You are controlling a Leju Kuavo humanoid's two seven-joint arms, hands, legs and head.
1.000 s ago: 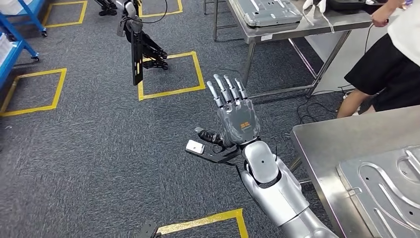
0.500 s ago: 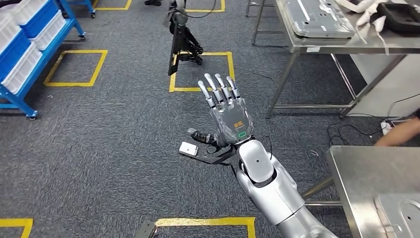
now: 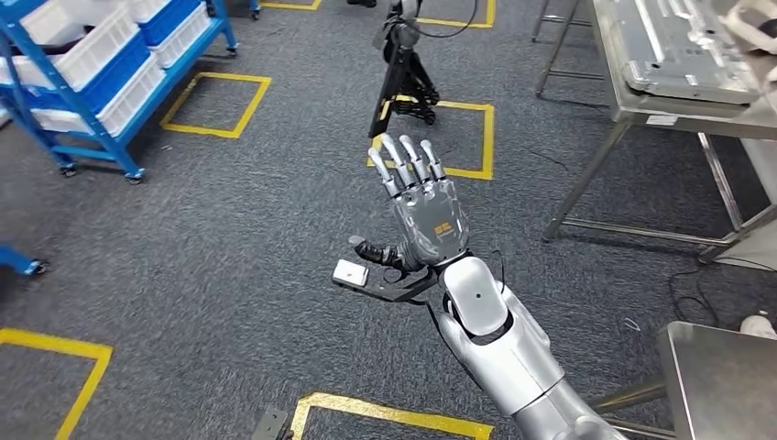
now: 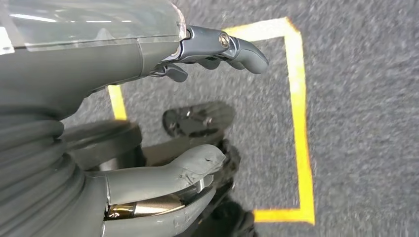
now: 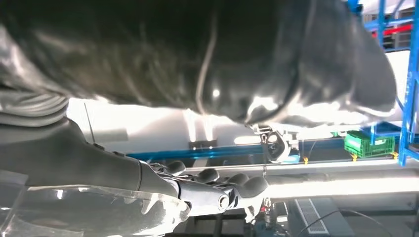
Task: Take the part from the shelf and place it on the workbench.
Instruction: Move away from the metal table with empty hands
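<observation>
right hand (image 3: pixel 423 213) spread, holding nothing | blue shelf (image 3: pixel 96 87) upper left of frame, well apart | left hand (image 4: pixel 148 118) fingers apart, empty

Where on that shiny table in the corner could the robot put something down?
The workbench corner at lower right looks bare steel, beside the right hand, which is open. The farther steel table is crowded with a big metal panel. Between them is open carpet.

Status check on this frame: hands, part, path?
Right hand raised, fingers spread, holding nothing. Left hand hanging, holding nothing. Blue shelf ahead-left. Another robot on carpet ahead.
</observation>
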